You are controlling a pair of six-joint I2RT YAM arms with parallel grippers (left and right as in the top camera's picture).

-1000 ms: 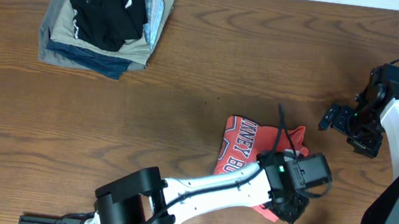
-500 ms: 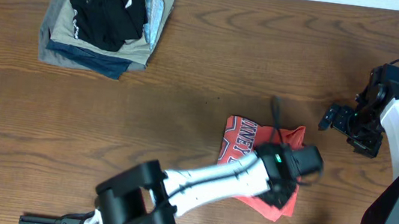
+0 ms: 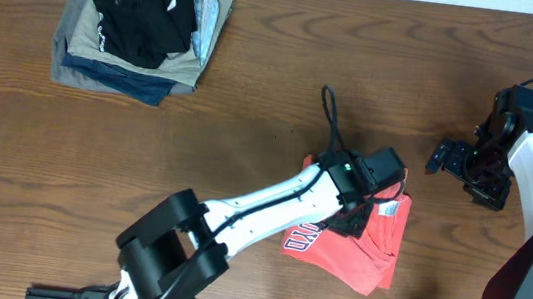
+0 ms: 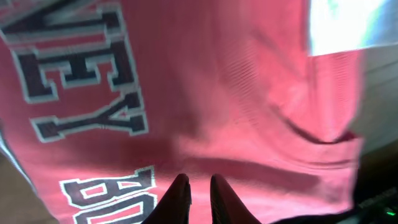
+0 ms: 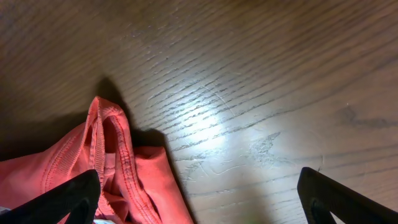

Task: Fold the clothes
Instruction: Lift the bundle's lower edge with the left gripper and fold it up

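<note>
Jaws on the left gripper [image 4: 194, 190] stand narrow, almost together, and from the wrist view they hold nothing, hovering above the coral-red T-shirt [image 4: 249, 99]. Its cloth fills everything ahead of them, and the dark block lettering [image 4: 81, 81] runs off ahead and to the left of the fingertips. I'd judge the empty gripper is passing over the shirt, carrying no edge of it, since from overhead the shirt lies bunched and partly doubled beneath that gripper on the table [image 3: 248, 137]. Jaws on the right gripper [image 5: 199, 180] stand as wide as they go and hold nothing. A seamed edge of the shirt shows just beside its left finger, with bare wood between the two fingers, so it is probably parked clear to avoid snagging the cloth. A pile of folded garments [image 3: 139, 34] sits well apart from both grippers.
</note>
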